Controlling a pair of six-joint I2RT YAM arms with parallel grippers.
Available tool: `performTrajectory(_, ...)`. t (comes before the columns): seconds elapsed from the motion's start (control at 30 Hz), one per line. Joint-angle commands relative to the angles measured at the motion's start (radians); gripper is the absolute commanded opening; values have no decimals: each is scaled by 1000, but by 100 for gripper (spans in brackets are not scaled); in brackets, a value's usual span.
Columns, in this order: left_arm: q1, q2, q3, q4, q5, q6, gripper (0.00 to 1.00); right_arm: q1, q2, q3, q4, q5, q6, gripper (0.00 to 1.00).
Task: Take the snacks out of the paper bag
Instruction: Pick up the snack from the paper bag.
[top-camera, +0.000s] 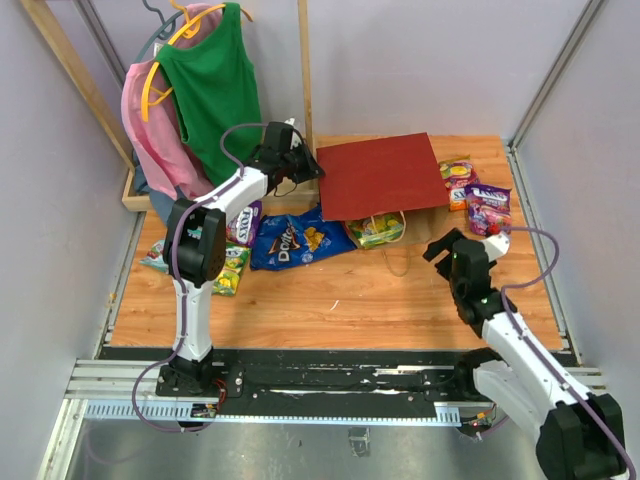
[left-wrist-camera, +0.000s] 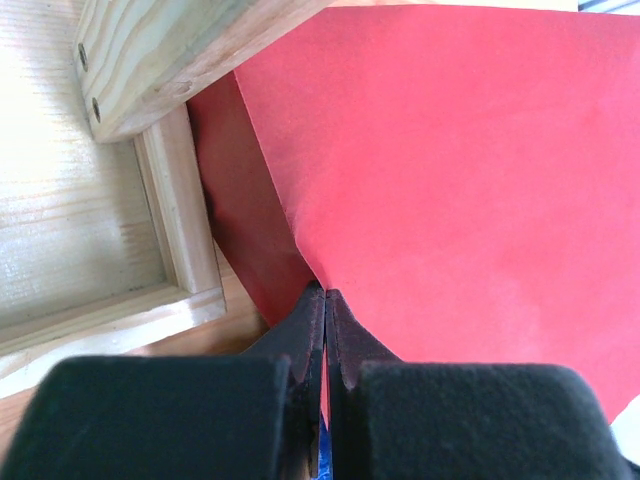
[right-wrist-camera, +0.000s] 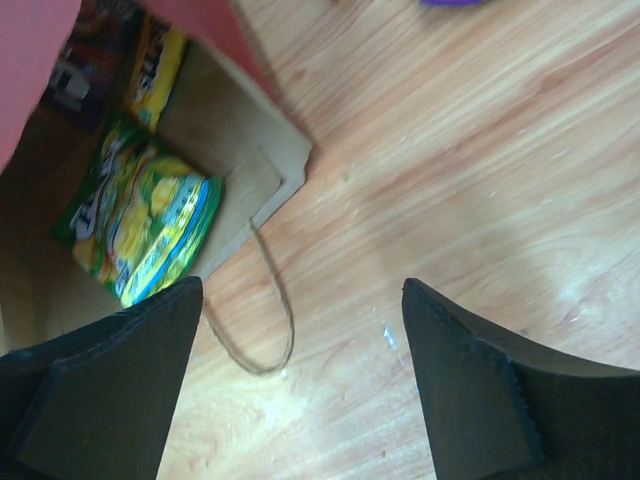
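Paper bag: red outside, plain, no pattern; brown kraft inside. Cord handle: pale tan.
Packet in bag mouth: green-yellow, glossy, printed.
Doritos bag, 9 o'clock of bag mouth: blue, orange-yellow chip print, white lettering.
Candy bags, 3 o'clock of paper bag: purple, multicolour print.
Green top, pink top, 10 o'clock of paper bag: solid colours.
Table: orange-brown wood grain.

Left gripper: black fingers pressed together, thin fold of red paper bag pinched between tips. Bag fills centre and right; bright red face on top, darker red side panel at left. Small blue sliver shows low in gap between fingers, cannot tell what. Wooden rack at upper left: pale beam with two screws, frame strip just beside bag's dark side.
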Motion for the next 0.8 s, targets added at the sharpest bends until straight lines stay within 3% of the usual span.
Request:
performTrajectory(0.0,19,8,31,0,-3,19,1,92,-22,-95,203,17,12,80)
performTrajectory(0.2,19,4,27,-9,-5,24,1,147,256,-32,299,-32,95,72)
performTrajectory(0.43,18,5,16,14,25,9,0,154,472,61,408,-100,151,66)
performTrajectory(0.77,19,7,13,23,37,7,0,158,638,145,559,-113,176,60)
